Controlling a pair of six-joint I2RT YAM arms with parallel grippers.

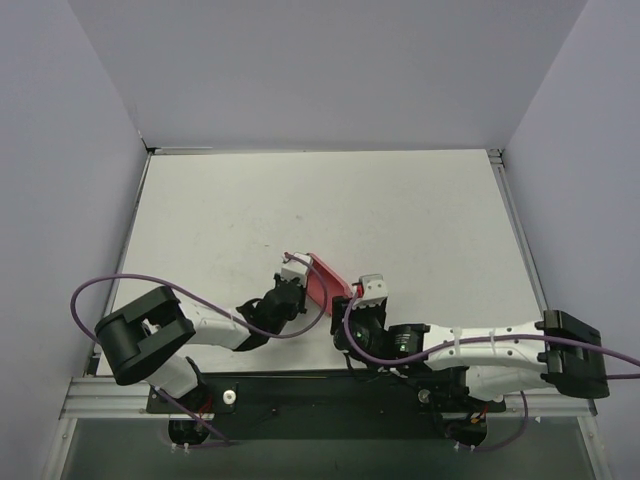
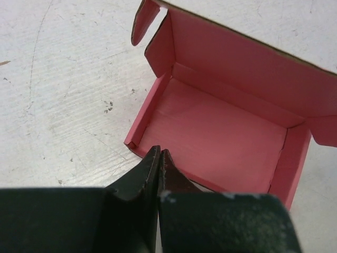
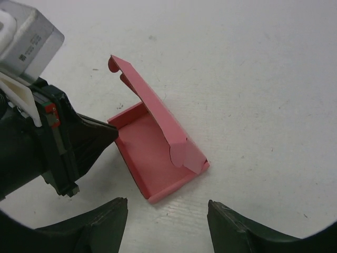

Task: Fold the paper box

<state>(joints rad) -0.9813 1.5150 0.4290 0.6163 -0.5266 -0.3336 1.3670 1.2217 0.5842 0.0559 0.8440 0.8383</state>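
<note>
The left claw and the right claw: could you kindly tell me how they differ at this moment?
The left claw is shut, fingers pressed together; the right claw is open, fingers wide apart. The left claw's tips sit at a side wall of the paper box; the right claw stands apart from the box, holding nothing. Both are dark, two-fingered and aimed at the box.

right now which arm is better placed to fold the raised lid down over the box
Right. The right gripper is open and free beside the paper box, near its raised lid. The left gripper is shut at one box wall, seemingly steadying it.
</note>
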